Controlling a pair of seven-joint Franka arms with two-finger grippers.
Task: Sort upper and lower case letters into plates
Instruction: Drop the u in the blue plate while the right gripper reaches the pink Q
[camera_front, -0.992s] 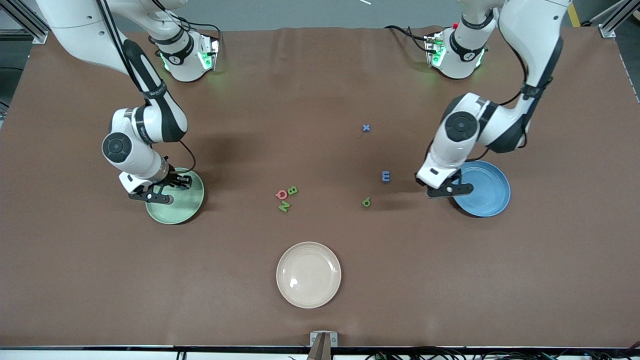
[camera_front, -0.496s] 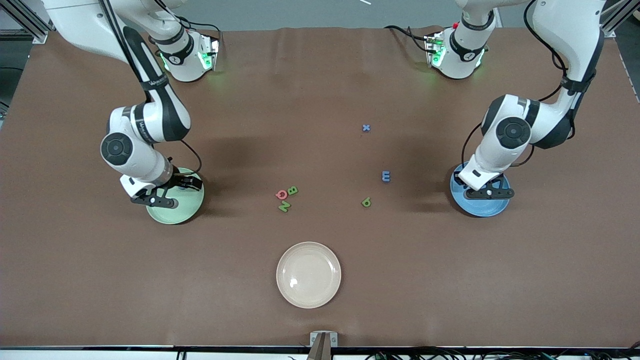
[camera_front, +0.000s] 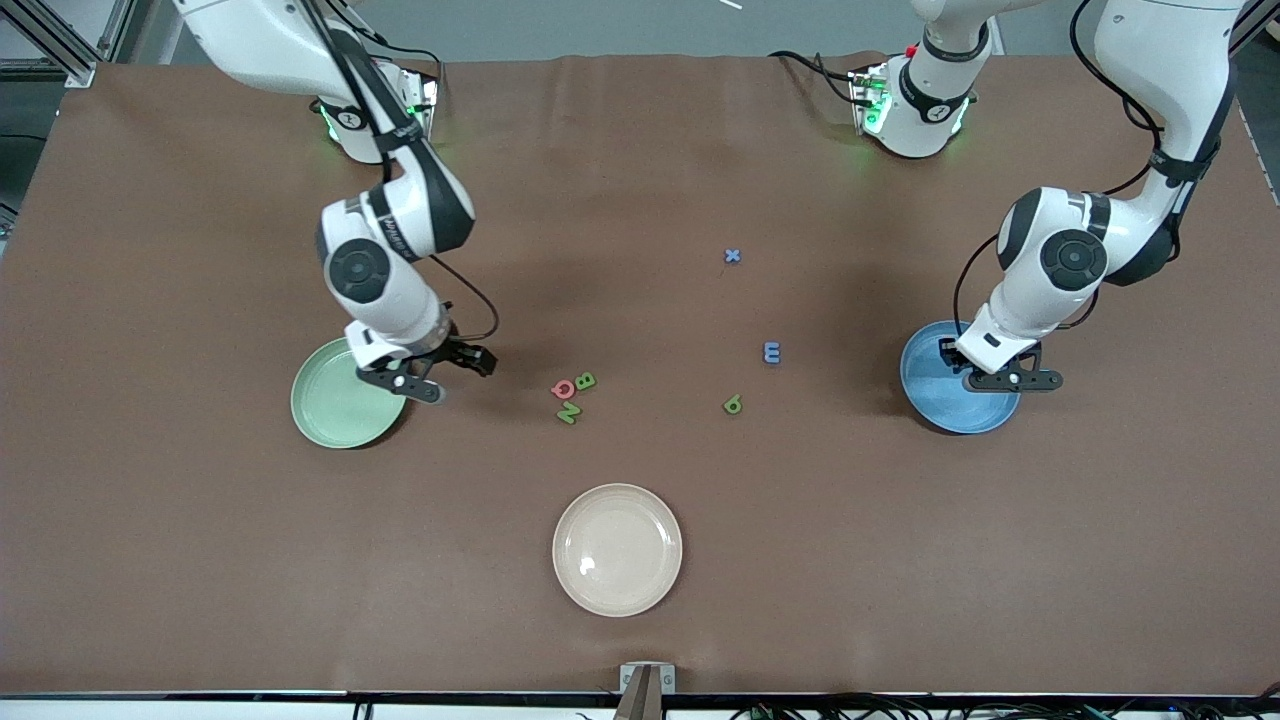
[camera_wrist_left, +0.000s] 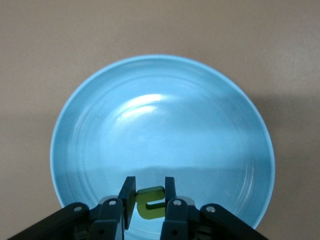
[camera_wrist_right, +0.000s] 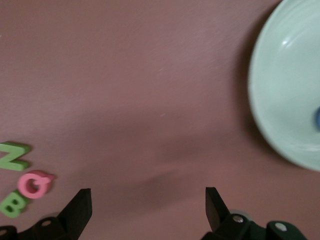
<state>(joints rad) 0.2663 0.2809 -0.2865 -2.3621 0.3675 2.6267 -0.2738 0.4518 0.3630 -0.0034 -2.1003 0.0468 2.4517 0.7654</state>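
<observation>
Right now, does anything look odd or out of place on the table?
Nothing stands out. The loose letters lie flat on the table, the three plates sit upright, and nothing looks spilled or damaged.

Even overhead light falls on the table (camera_front: 640, 620); soft arm shadows darken it. Glare streaks the blue plate (camera_wrist_left: 90, 125). The right wrist view is motion-blurred.

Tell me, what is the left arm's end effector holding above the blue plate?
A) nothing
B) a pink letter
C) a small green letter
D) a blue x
C: in the left wrist view the left end effector grips a small green letter above the blue plate.
</observation>
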